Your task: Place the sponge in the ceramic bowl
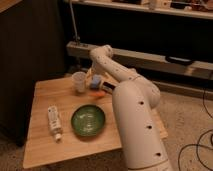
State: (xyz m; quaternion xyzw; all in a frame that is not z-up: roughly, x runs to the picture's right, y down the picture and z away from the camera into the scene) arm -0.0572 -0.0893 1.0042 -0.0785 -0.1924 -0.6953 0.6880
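The sponge (94, 80), a small light-blue block, lies on the wooden table (45, 150) just right of the translucent cup (79, 81). My gripper (101, 85) hangs at the end of the white arm, close above the sponge; whether it touches the sponge I cannot tell. The ceramic bowl (88, 120), dark green and shallow, sits near the middle of the table, in front of the sponge, with nothing in it.
A small orange piece (99, 93) lies just in front of the sponge. A white bottle (54, 123) lies on its side left of the bowl. A dark cabinet (25, 55) stands left of the table, and a low shelf (160, 62) runs behind it.
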